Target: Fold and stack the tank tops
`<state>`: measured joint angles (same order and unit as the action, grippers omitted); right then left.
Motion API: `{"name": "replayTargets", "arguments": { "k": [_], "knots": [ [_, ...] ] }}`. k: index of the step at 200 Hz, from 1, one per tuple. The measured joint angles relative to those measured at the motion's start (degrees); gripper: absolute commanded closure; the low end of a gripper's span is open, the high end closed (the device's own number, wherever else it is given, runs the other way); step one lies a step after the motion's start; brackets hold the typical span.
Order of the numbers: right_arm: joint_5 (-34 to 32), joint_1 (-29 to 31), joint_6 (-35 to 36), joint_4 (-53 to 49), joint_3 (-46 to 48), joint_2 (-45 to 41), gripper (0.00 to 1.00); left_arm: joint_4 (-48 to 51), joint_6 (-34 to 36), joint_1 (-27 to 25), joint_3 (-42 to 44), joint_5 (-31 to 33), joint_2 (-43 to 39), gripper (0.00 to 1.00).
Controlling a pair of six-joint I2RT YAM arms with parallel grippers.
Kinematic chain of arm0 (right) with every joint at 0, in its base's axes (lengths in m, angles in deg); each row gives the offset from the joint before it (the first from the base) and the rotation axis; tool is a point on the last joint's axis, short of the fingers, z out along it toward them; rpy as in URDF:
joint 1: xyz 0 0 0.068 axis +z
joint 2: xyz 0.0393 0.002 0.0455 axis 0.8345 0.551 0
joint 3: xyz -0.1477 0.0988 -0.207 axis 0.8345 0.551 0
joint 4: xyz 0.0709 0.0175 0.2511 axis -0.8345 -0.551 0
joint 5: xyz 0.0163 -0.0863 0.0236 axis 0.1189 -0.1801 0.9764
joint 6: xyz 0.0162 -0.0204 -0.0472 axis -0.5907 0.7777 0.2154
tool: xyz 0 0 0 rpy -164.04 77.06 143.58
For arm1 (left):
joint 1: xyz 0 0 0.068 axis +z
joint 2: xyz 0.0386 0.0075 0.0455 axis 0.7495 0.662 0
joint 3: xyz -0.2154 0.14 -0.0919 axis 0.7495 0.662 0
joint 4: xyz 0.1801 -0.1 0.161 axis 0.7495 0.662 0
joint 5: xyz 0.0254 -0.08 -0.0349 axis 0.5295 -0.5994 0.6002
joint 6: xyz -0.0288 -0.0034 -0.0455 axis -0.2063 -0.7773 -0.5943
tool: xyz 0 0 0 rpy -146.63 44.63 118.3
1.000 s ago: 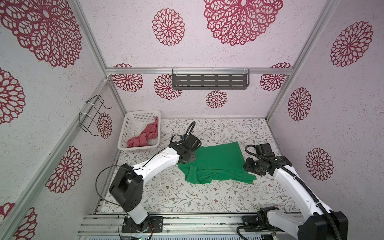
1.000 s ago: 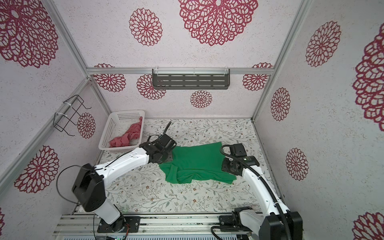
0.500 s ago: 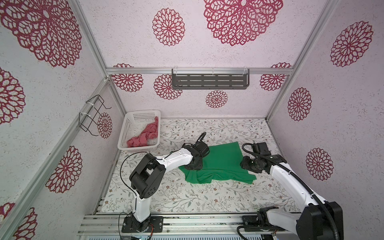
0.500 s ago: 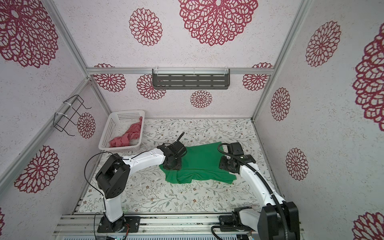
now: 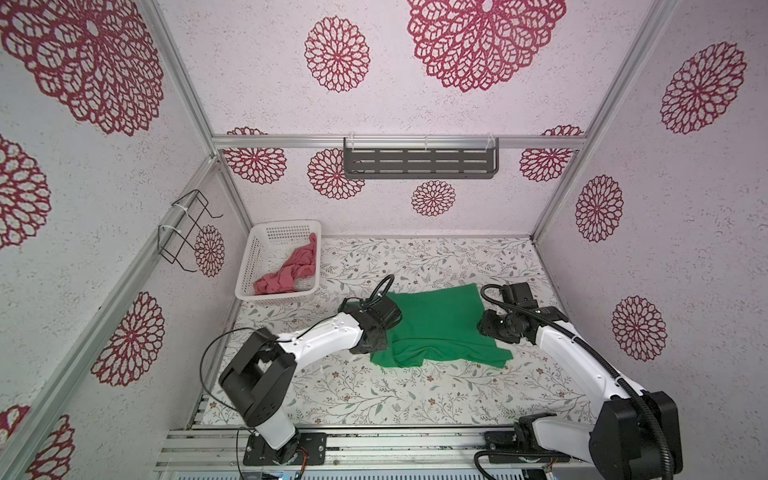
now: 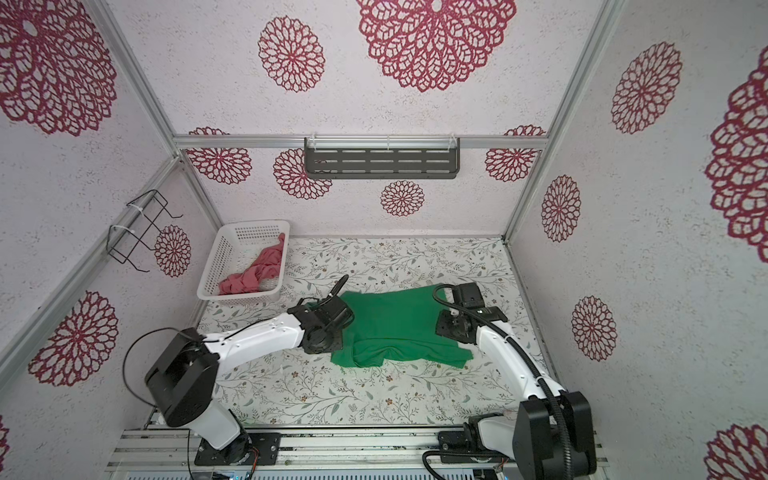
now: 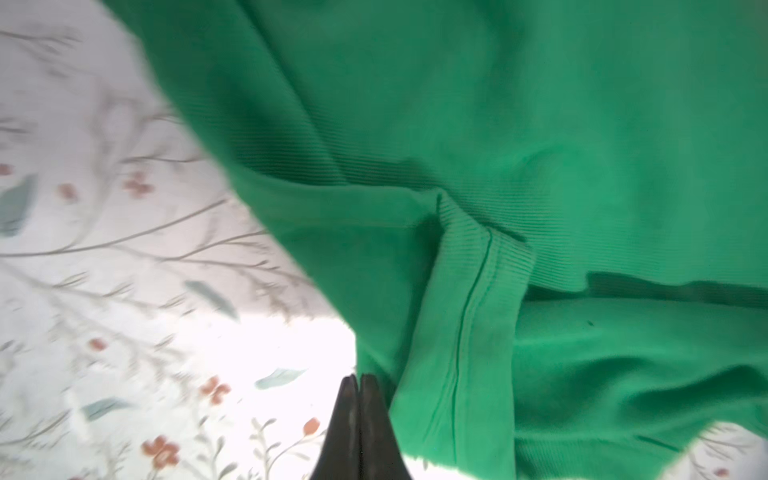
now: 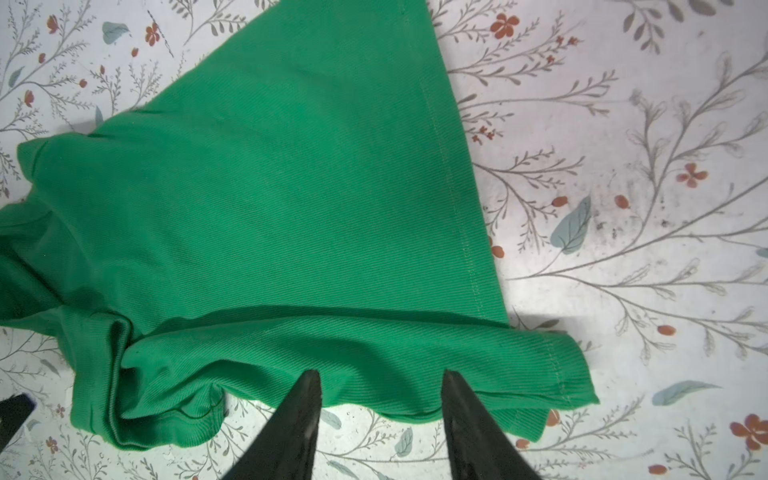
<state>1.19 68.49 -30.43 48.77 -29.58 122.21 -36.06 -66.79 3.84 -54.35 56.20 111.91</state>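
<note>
A bright green tank top point(image 5: 436, 328) point(image 6: 399, 328) lies spread on the flowered table, its front edge bunched and folded under. The pink-red tank top point(image 5: 291, 270) point(image 6: 253, 274) lies crumpled in the white basket point(image 5: 286, 226). My left gripper point(image 7: 358, 378) is shut at the green top's point(image 7: 498, 166) left edge, and no cloth shows between its fingers. My right gripper point(image 8: 380, 374) is open, its fingertips over the hem of the green top point(image 8: 270, 187) at that top's right side. In both top views the wrists hide both pairs of jaws.
The basket point(image 6: 249, 226) stands at the table's back left corner. A black wire rack point(image 5: 187, 232) hangs on the left wall and a dark slotted shelf point(image 5: 419, 164) on the back wall. Walls close in the table on three sides.
My left arm has come lower and toward the table's front along the green top's left edge and its jaws have closed. My right gripper has shifted slightly inward and stays open.
</note>
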Motion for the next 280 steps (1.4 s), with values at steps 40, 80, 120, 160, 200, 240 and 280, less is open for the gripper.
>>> {"name": "replayTargets", "arguments": {
  "k": [40, 80, 120, 160, 200, 240, 280],
  "knots": [
    [0.1, 1.0, -0.1, 0.3, 0.0, 0.7, 0.51, 2.3, -1.5, 0.0, -0.7, 2.0, -2.5, 0.73],
    [-0.2, 1.6, -0.1, 0.7, 0.0, 0.9, 0.51, 9.0, 4.3, -2.1, -20.3, 5.1, 13.7, 0.58],
    [-0.6, 1.7, -0.1, 0.3, 0.0, 0.9, 0.51, 9.2, 8.7, -3.8, -27.4, 4.0, 23.5, 0.53],
    [-0.7, 1.7, -0.1, 0.2, 0.0, 0.9, 0.51, 8.9, 9.2, -3.8, -26.7, 2.3, 27.5, 0.54],
    [-0.7, 1.7, 0.0, 0.2, 0.0, 1.0, 0.51, 7.5, 8.5, -3.8, -24.8, 2.0, 27.6, 0.89],
    [-0.7, 1.7, 0.0, 0.2, 0.0, 1.1, 0.51, 6.2, 6.9, -3.7, -21.6, 3.8, 25.2, 1.0],
    [-0.7, 1.7, 0.0, 0.2, 0.0, 1.4, 0.51, 6.5, 3.3, -3.7, -13.4, 7.1, 11.8, 1.0]
  ]
}}
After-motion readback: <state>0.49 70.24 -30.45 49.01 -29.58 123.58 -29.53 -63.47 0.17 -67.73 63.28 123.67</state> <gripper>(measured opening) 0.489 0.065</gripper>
